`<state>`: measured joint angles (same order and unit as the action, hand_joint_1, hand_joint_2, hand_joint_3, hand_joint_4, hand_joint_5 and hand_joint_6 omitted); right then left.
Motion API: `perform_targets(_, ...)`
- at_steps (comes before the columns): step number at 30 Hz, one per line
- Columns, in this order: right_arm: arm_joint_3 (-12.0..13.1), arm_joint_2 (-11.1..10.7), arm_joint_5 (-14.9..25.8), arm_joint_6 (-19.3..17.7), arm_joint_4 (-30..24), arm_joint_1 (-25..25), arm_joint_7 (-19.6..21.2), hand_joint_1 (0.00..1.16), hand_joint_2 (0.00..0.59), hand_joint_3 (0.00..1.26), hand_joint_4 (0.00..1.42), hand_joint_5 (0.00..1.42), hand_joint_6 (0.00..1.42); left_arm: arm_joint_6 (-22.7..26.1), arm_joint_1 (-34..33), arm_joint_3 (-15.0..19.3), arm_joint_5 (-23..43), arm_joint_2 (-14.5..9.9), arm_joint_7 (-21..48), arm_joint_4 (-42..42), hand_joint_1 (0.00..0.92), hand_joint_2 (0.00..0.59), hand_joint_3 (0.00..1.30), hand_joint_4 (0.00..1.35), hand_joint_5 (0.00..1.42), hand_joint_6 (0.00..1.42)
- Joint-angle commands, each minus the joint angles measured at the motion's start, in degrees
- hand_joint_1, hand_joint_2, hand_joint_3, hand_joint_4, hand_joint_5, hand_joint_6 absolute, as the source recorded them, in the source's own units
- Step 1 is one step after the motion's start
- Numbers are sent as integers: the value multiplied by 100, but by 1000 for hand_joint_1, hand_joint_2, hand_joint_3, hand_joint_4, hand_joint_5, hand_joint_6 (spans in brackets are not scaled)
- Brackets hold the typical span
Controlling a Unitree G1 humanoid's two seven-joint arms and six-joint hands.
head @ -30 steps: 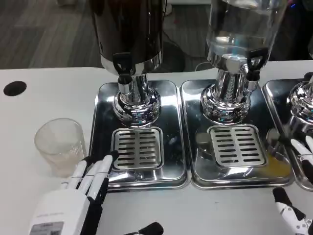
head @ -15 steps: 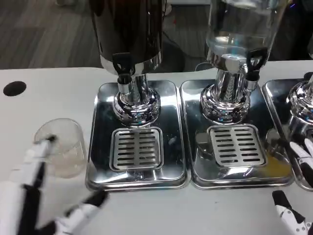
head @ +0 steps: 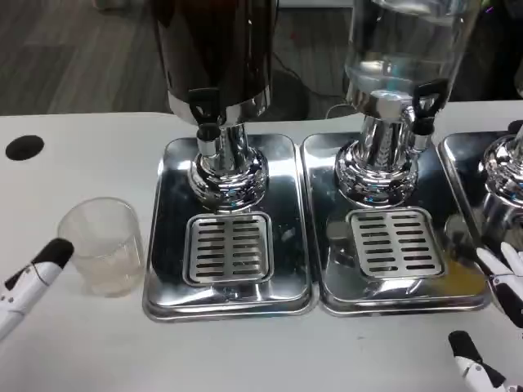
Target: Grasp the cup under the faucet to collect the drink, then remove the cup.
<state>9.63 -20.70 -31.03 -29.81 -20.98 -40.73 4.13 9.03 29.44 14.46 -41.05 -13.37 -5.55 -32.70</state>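
Left of the tray (head: 163,269), the cup (head: 102,245) sits ungripped; left robot hand (head: 29,282) spread, empty. A clumsy approach could topple it.

1. Cup (head: 104,245) on bare table (head: 82,155), just left of tray (head: 167,278); open approach from left and front.
2. Faucet (head: 206,110) overhangs grate (head: 230,247); gap beneath is free.

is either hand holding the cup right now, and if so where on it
Nothing is held. The left hand has a fingertip beside the cup, which stands on the table. The right hand holds nothing.
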Motion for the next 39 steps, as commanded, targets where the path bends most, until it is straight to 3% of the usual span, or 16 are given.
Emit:
perform_targets(1, 37, -30, 170, -239, -45, -114, -31, 551, 421, 107, 0, 0, 0, 480, -484, -62, -285, -208, 411, 86, 47, 34, 114, 51, 298, 664)
perform_targets(9, 169, -72, 432, -612, 10, -341, -83, 547, 417, 107, 0, 0, 0, 1279, -1660, -503, -902, -737, 921, 1077, 129, 50, 137, 122, 404, 761)
perform_targets(16, 317, -78, 652, -835, 169, -439, -132, 541, 414, 107, 0, 0, 0, 1536, -2061, -1009, -1262, -916, 1016, 1414, 231, 41, 118, 82, 425, 798)
perform_targets(25, 380, -56, 792, -989, 271, -393, -212, 541, 419, 124, 0, 0, 0, 1721, -2436, -1600, -1699, -988, 1195, 1621, 275, 26, 76, 46, 442, 820)
perform_targets(39, 440, -62, 1049, -1168, 368, -280, -358, 545, 421, 136, 2, 0, 0, 2035, -2723, -2037, -1919, -1081, 1551, 1942, 253, 8, 57, 33, 444, 810)
